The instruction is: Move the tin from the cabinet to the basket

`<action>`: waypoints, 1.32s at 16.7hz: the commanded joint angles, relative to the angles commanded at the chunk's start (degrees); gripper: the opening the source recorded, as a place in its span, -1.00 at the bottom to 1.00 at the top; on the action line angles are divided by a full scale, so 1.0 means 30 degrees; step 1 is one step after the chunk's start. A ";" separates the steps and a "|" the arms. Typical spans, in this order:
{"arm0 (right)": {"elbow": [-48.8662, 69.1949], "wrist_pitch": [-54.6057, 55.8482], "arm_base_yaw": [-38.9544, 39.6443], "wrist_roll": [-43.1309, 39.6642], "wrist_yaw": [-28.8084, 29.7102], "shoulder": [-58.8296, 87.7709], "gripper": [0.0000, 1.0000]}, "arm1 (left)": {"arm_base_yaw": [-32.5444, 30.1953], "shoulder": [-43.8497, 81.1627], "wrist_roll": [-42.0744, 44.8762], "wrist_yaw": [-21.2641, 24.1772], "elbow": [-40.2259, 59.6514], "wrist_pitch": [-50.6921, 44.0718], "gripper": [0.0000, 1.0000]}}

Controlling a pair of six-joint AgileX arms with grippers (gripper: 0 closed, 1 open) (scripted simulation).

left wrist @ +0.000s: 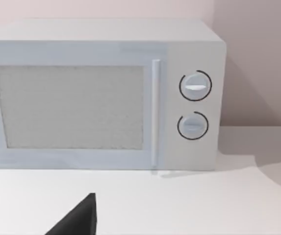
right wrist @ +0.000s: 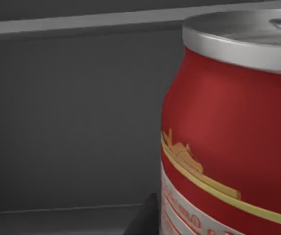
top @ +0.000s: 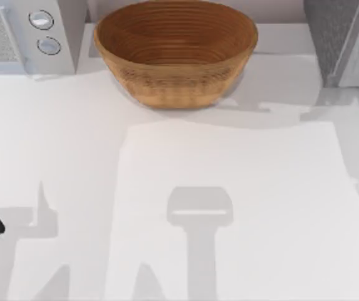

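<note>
A white tabletop (top: 229, 207) seen from above. At twelve o'clock sits the large oval basket of tan-brown wicker (top: 175, 50), ribbed inside and holding nothing. At one to two o'clock, at the far right corner, stands the dark-grey speckled cabinet (top: 329, 37) with its pale white-framed door panel. At ten to eleven o'clock stands a white box-shaped appliance with two round knobs (top: 41, 31).

The left arm is parked at nine o'clock at the tabletop's left edge; a dark tip of the left tool (left wrist: 79, 220) faces the appliance, and whether it is wide or narrow cannot be told.

The right wrist view looks into a dark-grey interior, which I take to be the cabinet. The small round tin with shiny silver top and red side (right wrist: 228, 132) stands upright there, very close. A dark fingertip of the right tool (right wrist: 145, 218) sits just beside the tin's lower side; contact and opening cannot be told.

Judged from this, the task is early: the tin is not yet lifted out, and the carry to the basket remains.
</note>
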 joint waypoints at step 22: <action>-3.3980 0.9932 -0.5465 -0.0486 -0.5748 -2.0017 -1.00 | 0.0000 0.0000 0.0000 0.0000 0.0000 0.0000 1.00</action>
